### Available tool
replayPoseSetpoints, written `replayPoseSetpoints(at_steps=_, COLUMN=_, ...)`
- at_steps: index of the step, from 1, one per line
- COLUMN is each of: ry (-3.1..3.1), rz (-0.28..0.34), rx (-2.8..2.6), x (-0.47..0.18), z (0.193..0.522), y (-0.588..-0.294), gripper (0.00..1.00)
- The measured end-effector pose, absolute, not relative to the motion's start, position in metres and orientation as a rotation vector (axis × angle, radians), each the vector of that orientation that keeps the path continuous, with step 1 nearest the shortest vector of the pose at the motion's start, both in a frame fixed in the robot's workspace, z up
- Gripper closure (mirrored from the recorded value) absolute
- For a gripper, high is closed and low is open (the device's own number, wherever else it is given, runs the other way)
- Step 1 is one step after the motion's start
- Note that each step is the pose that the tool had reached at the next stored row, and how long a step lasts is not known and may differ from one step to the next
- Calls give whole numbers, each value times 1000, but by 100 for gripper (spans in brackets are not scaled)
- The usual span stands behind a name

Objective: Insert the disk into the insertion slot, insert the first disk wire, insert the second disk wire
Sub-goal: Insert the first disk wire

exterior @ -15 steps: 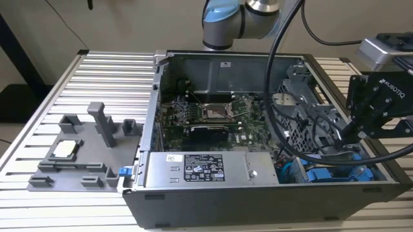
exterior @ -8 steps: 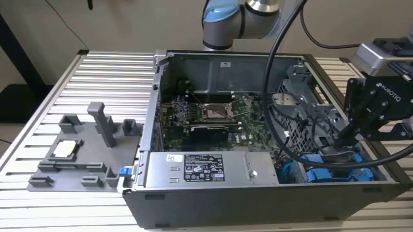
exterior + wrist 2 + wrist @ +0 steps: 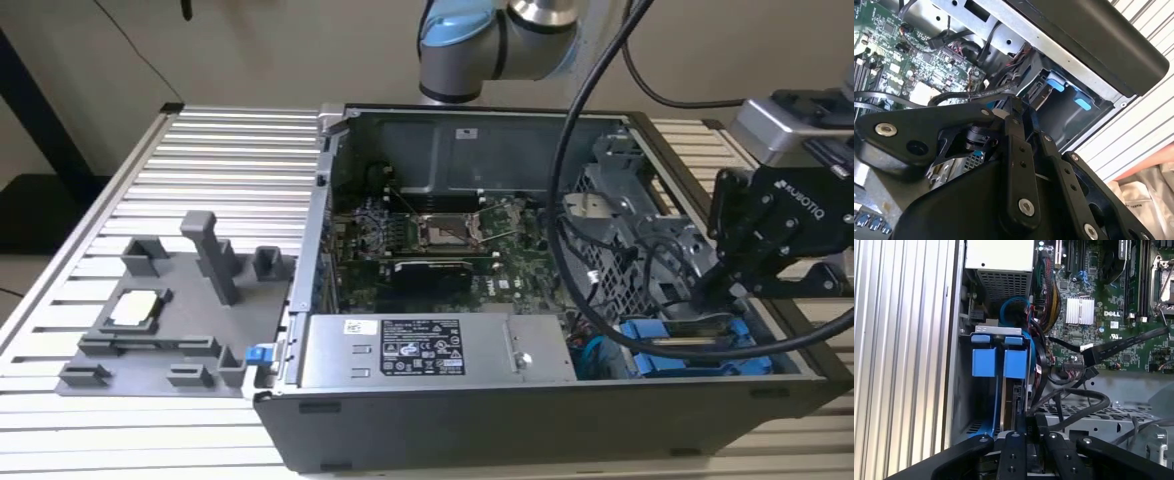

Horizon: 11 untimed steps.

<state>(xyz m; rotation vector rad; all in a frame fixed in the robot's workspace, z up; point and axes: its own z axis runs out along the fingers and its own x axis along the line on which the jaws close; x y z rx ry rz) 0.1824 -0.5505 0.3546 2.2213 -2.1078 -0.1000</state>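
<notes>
Exterior view: the disk (image 3: 691, 356) sits inside the open case (image 3: 534, 425).

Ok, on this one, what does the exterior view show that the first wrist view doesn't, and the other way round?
Exterior view: the grey fixture plate on the slatted table at that view's left, and the arm's blue-capped joint behind the open case. First wrist view: a loose black cable's connector over the motherboard, and a silver heatsink. Shared: the pincer at the drive bay, the blue-framed disk, the power supply box.
</notes>
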Motion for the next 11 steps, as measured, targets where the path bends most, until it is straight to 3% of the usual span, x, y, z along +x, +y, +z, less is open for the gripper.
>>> replayPoseSetpoints(at_steps=11, ry=-2102, rz=-114, rx=2215, x=188, z=345, y=-557, gripper=81)
